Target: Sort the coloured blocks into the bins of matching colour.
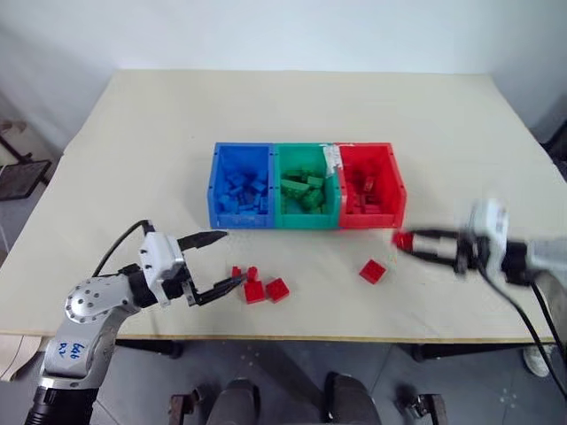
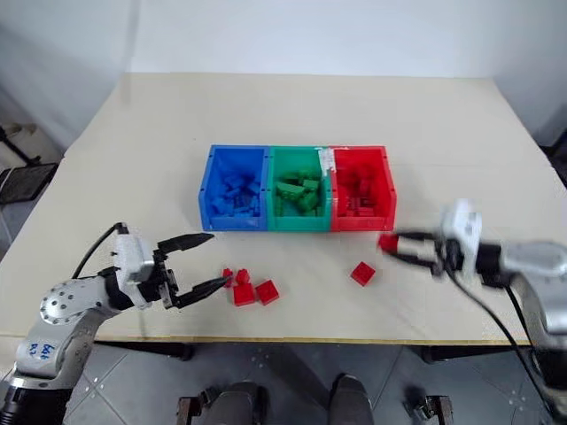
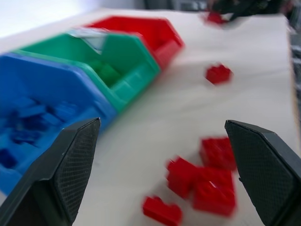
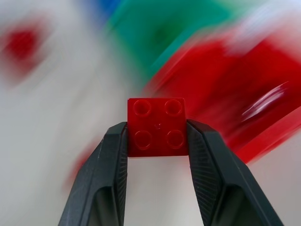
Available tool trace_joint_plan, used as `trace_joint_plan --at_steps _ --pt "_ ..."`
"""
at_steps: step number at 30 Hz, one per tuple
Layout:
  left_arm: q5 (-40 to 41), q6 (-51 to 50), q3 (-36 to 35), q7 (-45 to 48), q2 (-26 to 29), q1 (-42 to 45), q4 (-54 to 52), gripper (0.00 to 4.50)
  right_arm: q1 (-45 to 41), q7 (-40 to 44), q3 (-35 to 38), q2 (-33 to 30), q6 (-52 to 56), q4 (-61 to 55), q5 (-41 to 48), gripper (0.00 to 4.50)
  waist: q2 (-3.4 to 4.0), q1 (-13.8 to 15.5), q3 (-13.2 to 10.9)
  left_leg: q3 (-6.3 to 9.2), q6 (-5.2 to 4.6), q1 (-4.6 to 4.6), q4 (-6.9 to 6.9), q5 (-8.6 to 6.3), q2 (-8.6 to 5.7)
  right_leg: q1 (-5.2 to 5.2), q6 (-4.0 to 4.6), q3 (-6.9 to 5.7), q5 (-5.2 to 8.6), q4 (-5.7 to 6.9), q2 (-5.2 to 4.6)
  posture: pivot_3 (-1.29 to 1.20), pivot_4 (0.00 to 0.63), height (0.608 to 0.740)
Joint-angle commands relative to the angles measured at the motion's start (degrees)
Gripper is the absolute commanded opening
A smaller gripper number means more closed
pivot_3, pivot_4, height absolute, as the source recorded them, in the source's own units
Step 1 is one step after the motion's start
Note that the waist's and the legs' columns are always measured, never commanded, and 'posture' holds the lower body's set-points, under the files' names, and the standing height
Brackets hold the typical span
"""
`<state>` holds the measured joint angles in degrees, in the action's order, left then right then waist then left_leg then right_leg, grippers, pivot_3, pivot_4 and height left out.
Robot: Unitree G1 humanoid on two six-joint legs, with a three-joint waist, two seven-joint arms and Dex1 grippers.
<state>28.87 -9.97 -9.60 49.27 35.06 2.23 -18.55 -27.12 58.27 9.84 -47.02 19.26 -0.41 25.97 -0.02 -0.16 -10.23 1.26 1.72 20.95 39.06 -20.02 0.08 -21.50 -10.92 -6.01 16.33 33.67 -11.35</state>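
The right claw [image 4: 157, 136] pinches a square red block [image 4: 157, 126] just in front of the red bin [image 1: 396, 186]. The left claw [image 1: 217, 261] gapes empty near loose red blocks [image 1: 257, 285] before the blue bin [image 1: 213, 190].

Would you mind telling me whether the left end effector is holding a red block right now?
No, the left end effector stands open and empty beside the loose red blocks on the table.

A pale table against a white wall.

The beige table [image 1: 292, 124] stands with its far edge near the plain white wall [image 1: 283, 31]. Grey floor [image 1: 292, 367] shows below the near edge. A dark metal frame [image 1: 19, 173] stands on the floor past the table's left edge. The light is soft and even.
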Motion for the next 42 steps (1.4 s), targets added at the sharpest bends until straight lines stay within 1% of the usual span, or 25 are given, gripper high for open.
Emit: trace_joint_plan --at_steps 1,5,7,8,9,11,13,14,16,18,21,24,26,28,30,32,34,37,40,42 --pt "1.2 -0.8 -2.0 -0.8 0.5 -0.3 -2.3 4.5 -8.3 -6.5 -3.5 3.8 1.5 7.4 -4.7 1.42 -0.01 0.0 0.0 0.02 0.02 0.01 -0.01 -0.02 0.01 -0.02 0.0 -0.03 0.0 0.0 0.01 0.0 0.15 0.74" --pt "1.2 -1.8 -2.7 -1.1 1.0 -0.2 -2.9 4.5 -15.6 -8.9 -7.6 6.5 0.7 16.3 -10.2 1.42 -0.01 0.5 0.0 0.08 -0.01 0.19 -0.01 -0.04 -0.06 -0.1 -0.04 -0.11 -0.02 -0.05 -0.02 0.0 0.15 0.74" --pt "1.3 -2.3 -3.0 -1.3 1.1 -0.1 -3.1 4.5 -17.5 -9.6 -8.5 7.3 -0.4 19.6 -11.8 2.17 -0.01 0.4 0.0 0.09 -0.02 0.22 -0.02 -0.05 -0.07 -0.11 -0.04 -0.12 -0.02 -0.07 -0.02 0.0 0.15 0.74" --pt "1.4 -2.5 -3.0 -1.4 1.1 -0.1 -3.2 4.5 -18.0 -8.8 -8.8 7.3 -0.9 20.5 -12.0 2.43 -0.01 0.4 0.0 0.09 -0.02 0.22 -0.03 -0.05 -0.07 -0.11 -0.04 -0.13 -0.02 -0.08 -0.01 0.0 0.15 0.74" --pt "1.4 -2.6 -3.1 -1.4 1.2 -0.1 -3.3 4.5 -18.3 -8.1 -9.0 7.4 -1.3 21.1 -12.2 2.83 -0.01 0.2 0.0 0.09 -0.02 0.22 -0.04 -0.05 -0.07 -0.1 -0.04 -0.13 -0.02 -0.08 -0.01 0.0 0.15 0.74" --pt "1.4 -2.9 -3.1 -1.4 1.3 -0.1 -3.4 4.5 -18.4 -7.4 -8.7 7.6 -2.2 21.5 -12.2 3.45 0.0 -0.1 0.0 0.08 -0.02 0.21 -0.05 -0.04 -0.05 -0.11 -0.04 -0.14 -0.02 -0.08 -0.01 0.0 0.15 0.74" --pt "0.9 -3.1 -2.8 -0.5 2.1 -0.1 -3.0 4.5 -14.8 -4.1 -6.3 5.9 -4.7 17.3 -10.0 4.19 0.01 -0.1 0.0 0.05 -0.01 0.19 -0.05 -0.04 -0.04 -0.11 -0.04 -0.14 -0.02 -0.08 0.0 0.0 0.15 0.74" --pt "0.8 -3.1 -2.7 -0.1 2.3 0.0 -2.7 4.5 -12.3 -2.1 -4.8 4.9 -5.0 14.8 -8.3 4.47 0.01 0.0 0.0 0.05 -0.01 0.17 -0.06 -0.04 -0.02 -0.11 -0.04 -0.14 -0.02 -0.06 0.01 0.0 0.15 0.74" --pt "0.3 -2.7 -2.0 1.0 3.0 0.3 -1.9 4.5 -7.7 1.5 -2.4 3.1 -7.2 11.0 -6.2 4.47 0.01 0.3 0.0 0.06 -0.01 0.19 -0.06 -0.04 -0.02 -0.11 -0.04 -0.15 -0.02 -0.08 0.0 0.0 0.15 0.74" --pt "-2.3 -0.2 0.1 3.4 4.0 0.7 -0.1 4.5 0.0 4.6 2.6 1.2 -9.6 6.6 -3.1 4.47 0.01 0.8 0.0 0.03 -0.04 0.23 -0.04 -0.06 -0.06 -0.09 -0.07 -0.16 -0.03 -0.14 -0.03 0.0 0.15 0.74" --pt "-6.3 5.2 3.2 7.7 5.5 1.5 3.5 4.5 11.8 7.1 8.9 -1.6 -18.0 4.5 -4.3 4.47 0.02 1.2 0.0 -0.08 -0.04 0.16 -0.04 -0.06 -0.05 -0.07 -0.07 -0.14 -0.04 -0.16 -0.02 0.0 0.15 0.74" --pt "-7.1 8.5 4.6 10.4 5.2 3.6 7.3 4.5 23.2 10.4 13.8 -4.5 -19.3 2.9 -4.0 4.47 0.03 1.6 0.0 -0.15 -0.06 0.14 -0.04 -0.07 -0.05 -0.06 -0.07 -0.12 -0.04 -0.2 -0.02 0.0 0.15 0.74" --pt "-7.0 9.1 5.3 11.5 4.7 5.2 8.8 4.5 28.6 11.6 15.4 -5.9 -19.5 2.3 -4.1 4.47 0.03 1.5 0.0 -0.22 -0.07 0.13 -0.02 -0.07 -0.04 -0.06 -0.07 -0.08 -0.04 -0.2 -0.02 0.0 0.15 0.74" --pt "-6.8 9.6 6.3 12.4 4.3 6.9 9.9 4.5 32.4 12.0 16.4 -6.6 -17.0 1.2 -3.1 4.47 0.04 1.2 0.0 -0.25 -0.07 0.08 -0.01 -0.07 -0.02 -0.05 -0.05 -0.05 -0.04 -0.19 -0.02 0.0 0.15 0.74" --pt "-6.7 9.8 7.0 13.2 4.0 7.8 10.5 4.5 33.7 11.8 16.3 -6.9 -15.8 0.3 -2.7 4.47 0.04 0.7 0.0 -0.3 -0.07 0.0 -0.02 -0.07 0.02 -0.05 -0.04 0.0 -0.05 -0.14 0.0 0.0 0.15 0.74" --pt "-6.2 8.8 7.8 14.4 4.2 8.1 10.4 4.5 33.0 10.3 14.7 -6.3 -12.5 -3.2 -1.6 4.47 0.05 0.3 0.0 -0.29 -0.07 -0.01 -0.04 -0.07 0.02 -0.05 -0.04 0.0 -0.05 -0.12 -0.01 0.0 0.15 0.74" --pt "-5.8 8.0 8.5 15.5 4.5 7.7 10.0 4.5 31.4 8.7 9.6 -7.7 -6.5 -9.8 -2.7 4.47 0.07 -0.1 0.0 -0.28 -0.07 -0.04 -0.04 -0.07 0.04 -0.05 -0.04 0.0 -0.05 -0.09 0.0 0.0 0.15 0.74" --pt "-5.3 7.3 8.8 16.3 4.6 7.2 9.0 4.5 27.1 4.2 4.1 -9.1 4.6 -15.8 -3.2 4.47 0.09 0.2 0.0 -0.25 -0.06 -0.06 -0.04 -0.07 0.06 -0.05 -0.04 0.0 -0.05 -0.05 0.01 0.0 0.15 0.74" --pt "-5.4 7.1 8.9 16.6 4.7 6.7 8.1 4.5 21.9 1.1 -1.1 -8.7 13.8 -18.6 -2.6 4.47 0.08 0.5 0.0 -0.24 -0.07 0.03 0.03 -0.07 0.04 -0.05 -0.04 0.0 -0.05 -0.11 0.0 0.0 0.15 0.74" --pt "-5.5 6.8 8.6 16.3 4.7 6.3 7.5 4.5 19.2 -0.6 -4.4 -7.7 16.4 -18.8 -4.0 4.47 0.07 1.1 0.0 -0.21 -0.07 0.08 0.06 -0.07 0.03 -0.05 -0.04 -0.02 -0.05 -0.15 -0.01 0.0 0.15 0.74"
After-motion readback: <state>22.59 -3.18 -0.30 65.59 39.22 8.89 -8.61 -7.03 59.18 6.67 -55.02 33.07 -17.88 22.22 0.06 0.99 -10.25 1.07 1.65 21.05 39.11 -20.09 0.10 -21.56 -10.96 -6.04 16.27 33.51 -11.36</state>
